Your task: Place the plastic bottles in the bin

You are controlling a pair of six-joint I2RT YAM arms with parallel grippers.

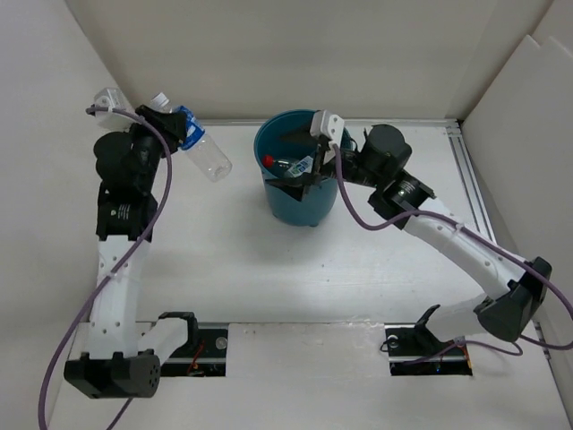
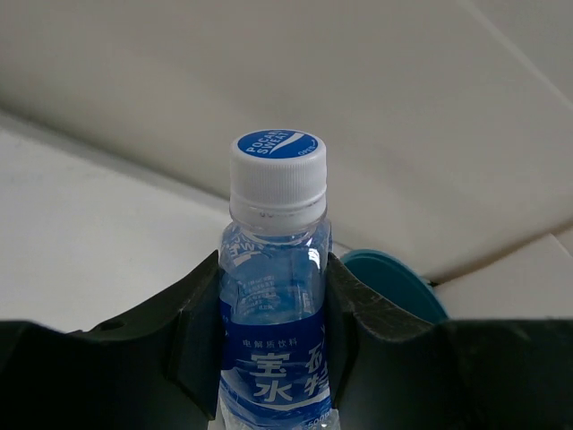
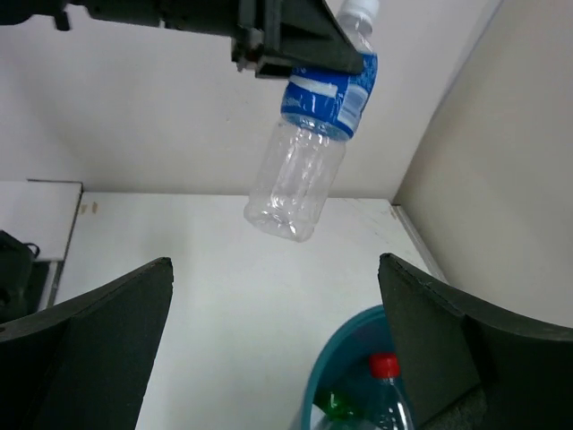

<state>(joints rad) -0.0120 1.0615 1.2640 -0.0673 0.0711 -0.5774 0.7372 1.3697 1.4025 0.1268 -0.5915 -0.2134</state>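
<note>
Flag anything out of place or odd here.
Nothing is spilled or broken. The left tool holds a blue-label bottle tilted in the air.

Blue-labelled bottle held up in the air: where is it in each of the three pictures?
Top external: the blue-labelled bottle, upper left, tilted, left of the bin.
Left wrist: bottle lower centre, cap up; bin behind, right.
Right wrist: bottle top centre, tilted; bin at the bottom.
Shared landmark: the teal bin.
</note>
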